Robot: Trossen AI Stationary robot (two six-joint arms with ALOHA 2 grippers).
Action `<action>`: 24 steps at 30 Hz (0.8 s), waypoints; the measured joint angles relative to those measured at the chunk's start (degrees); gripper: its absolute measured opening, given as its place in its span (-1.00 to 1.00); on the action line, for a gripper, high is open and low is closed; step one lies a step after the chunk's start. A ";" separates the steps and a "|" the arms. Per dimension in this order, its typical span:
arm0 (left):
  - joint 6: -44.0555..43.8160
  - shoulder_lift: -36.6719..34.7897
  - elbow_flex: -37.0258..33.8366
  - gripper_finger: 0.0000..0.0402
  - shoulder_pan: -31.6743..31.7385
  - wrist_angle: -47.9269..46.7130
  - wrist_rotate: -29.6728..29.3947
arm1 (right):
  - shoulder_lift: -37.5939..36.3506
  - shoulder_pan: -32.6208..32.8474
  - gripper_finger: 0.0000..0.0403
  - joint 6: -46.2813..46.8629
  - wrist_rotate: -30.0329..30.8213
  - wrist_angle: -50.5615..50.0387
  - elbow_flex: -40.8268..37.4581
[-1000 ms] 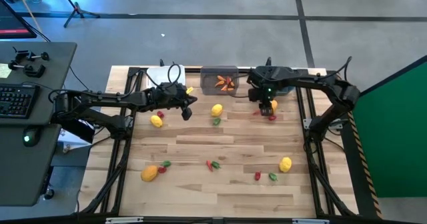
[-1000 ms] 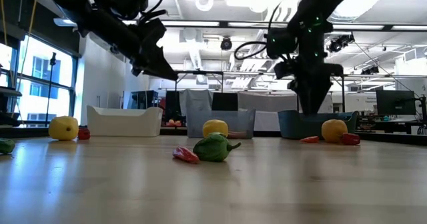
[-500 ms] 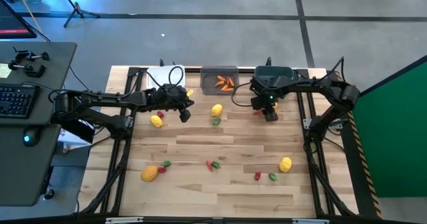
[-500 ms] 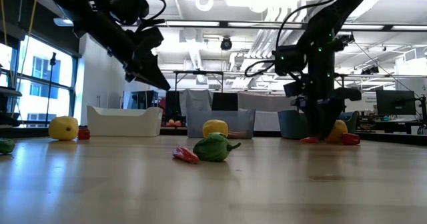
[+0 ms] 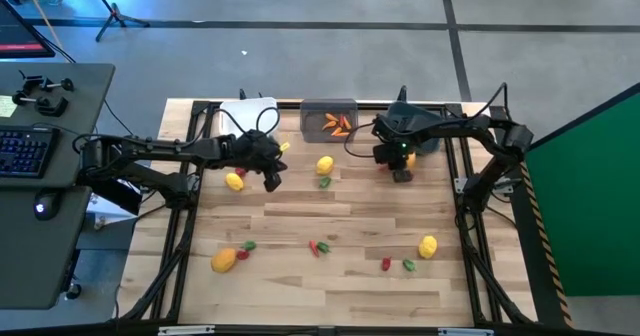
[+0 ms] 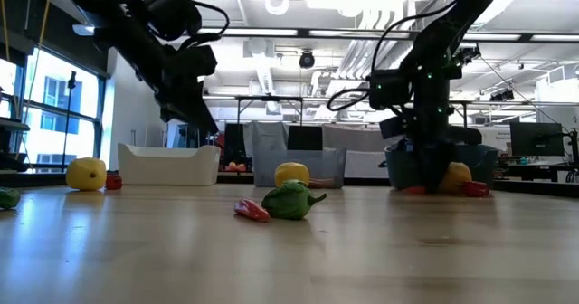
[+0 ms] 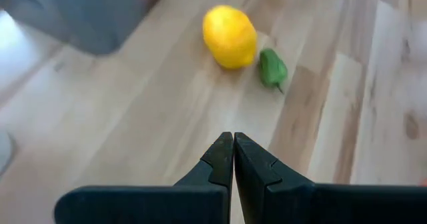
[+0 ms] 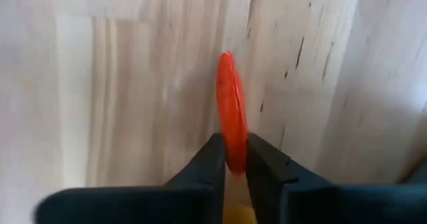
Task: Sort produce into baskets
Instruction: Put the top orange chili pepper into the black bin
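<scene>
Right wrist view: the right gripper is seen with its jaws closed down on a slim orange-red chili pepper, which lies on the wooden table. From the high view, this gripper is set low near the dark teal bin. The left gripper is held above the table with its jaws pressed together and nothing between them; a yellow fruit and a green piece are seen ahead of it, close beside the translucent grey bin. The white bin is placed at the back, left of the grey one.
</scene>
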 joint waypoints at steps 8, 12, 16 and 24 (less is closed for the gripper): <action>6.81 0.00 0.00 -1.00 -0.45 -3.81 3.49 | -0.52 0.24 -0.93 6.83 -8.25 0.79 4.21; 6.80 0.00 0.00 -1.00 -0.48 -4.44 3.49 | -0.54 0.23 -0.96 9.51 -8.62 1.06 8.07; 6.83 0.00 0.00 -1.00 -0.45 -3.87 3.49 | -0.59 0.23 -0.99 13.37 -13.17 -0.08 13.74; 7.40 0.00 0.02 -1.00 -0.45 -0.59 3.41 | 1.68 0.25 -0.99 31.42 -9.15 7.22 25.93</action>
